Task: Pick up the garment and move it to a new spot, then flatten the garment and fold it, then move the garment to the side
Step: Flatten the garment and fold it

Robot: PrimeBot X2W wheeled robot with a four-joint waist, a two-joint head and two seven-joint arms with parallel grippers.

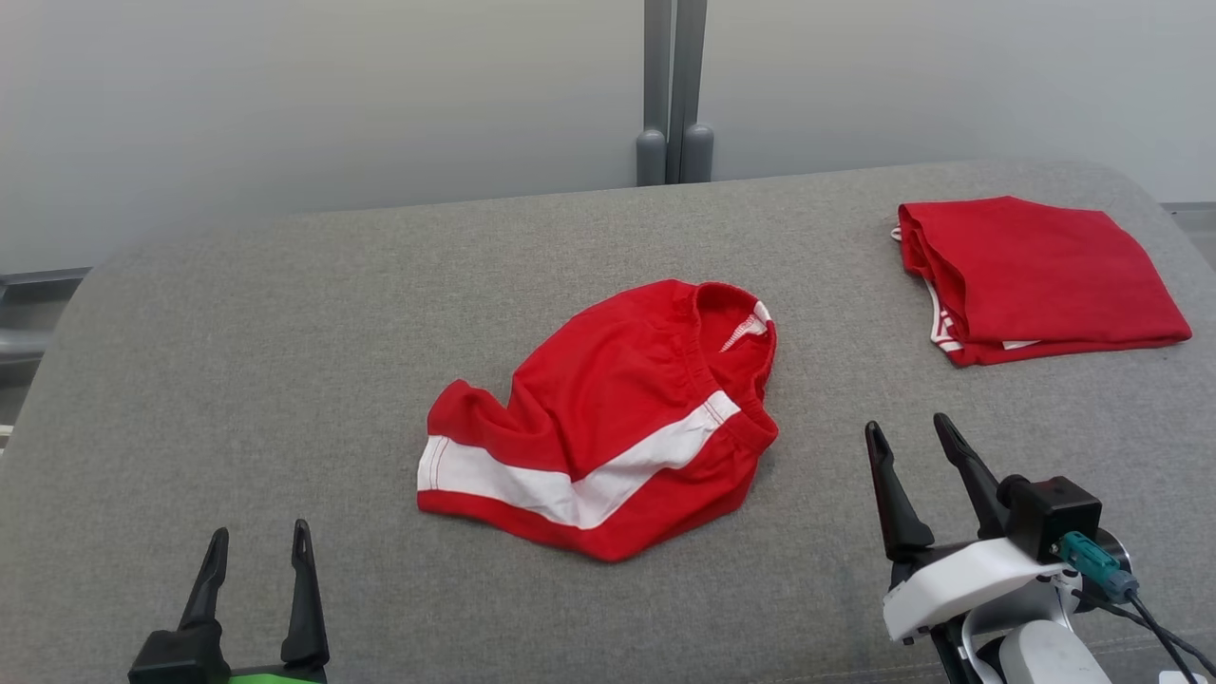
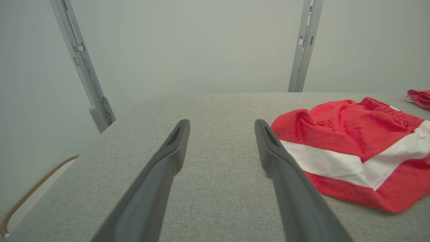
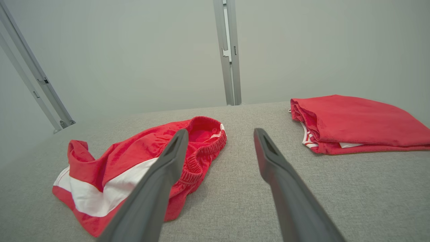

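Crumpled garment [image 1: 598,418] at the middle of the grey pad [image 1: 285,380], not yet lifted, flattened or folded; seemingly the whole task left. Along the pad's near edge, left gripper [image 1: 261,528] and right gripper [image 1: 906,424], both spread wide, empty. Folded red pile [image 1: 1045,271] at the pad's far right.

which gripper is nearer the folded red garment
Right. The right gripper is nearer the robot than the folded red garment, slightly left of it; the left gripper is far to its left, past the crumpled shorts.
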